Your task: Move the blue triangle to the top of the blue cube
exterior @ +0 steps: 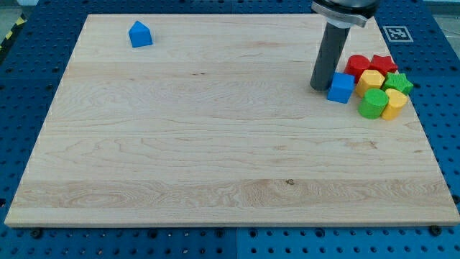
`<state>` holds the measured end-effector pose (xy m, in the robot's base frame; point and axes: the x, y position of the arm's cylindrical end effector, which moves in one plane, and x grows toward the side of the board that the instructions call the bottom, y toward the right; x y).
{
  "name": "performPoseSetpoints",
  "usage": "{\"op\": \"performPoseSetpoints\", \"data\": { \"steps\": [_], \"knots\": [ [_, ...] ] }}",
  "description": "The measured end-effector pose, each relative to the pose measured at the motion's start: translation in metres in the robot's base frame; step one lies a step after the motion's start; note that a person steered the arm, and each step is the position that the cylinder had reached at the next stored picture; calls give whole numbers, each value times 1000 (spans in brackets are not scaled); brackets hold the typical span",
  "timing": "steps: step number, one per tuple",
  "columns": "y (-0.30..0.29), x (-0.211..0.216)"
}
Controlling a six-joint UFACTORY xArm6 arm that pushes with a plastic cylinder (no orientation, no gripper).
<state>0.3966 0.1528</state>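
Note:
The blue triangle (140, 34) lies near the wooden board's top left corner. The blue cube (341, 88) sits at the view's right, at the left edge of a cluster of blocks. My tip (320, 87) rests on the board right beside the blue cube's left side, touching or nearly touching it. The tip is far to the right of the blue triangle.
Right of the blue cube are a red block (357, 66), a red star (384, 65), a yellow block (371, 79), a green star (397, 83), a green cylinder (372, 104) and a yellow block (394, 104). The wooden board (215, 144) lies on a blue perforated table.

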Motion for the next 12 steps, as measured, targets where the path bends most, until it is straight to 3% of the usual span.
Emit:
{"op": "performPoseSetpoints", "data": {
  "steps": [1, 2, 4, 5, 6, 8, 9, 10, 12],
  "knots": [
    [0, 3],
    [-53, -8],
    [-261, -24],
    [-377, -57],
    [-458, -101],
    [-458, -120],
    [-458, -172],
    [-441, -186],
    [-322, -138]
  ]
}}
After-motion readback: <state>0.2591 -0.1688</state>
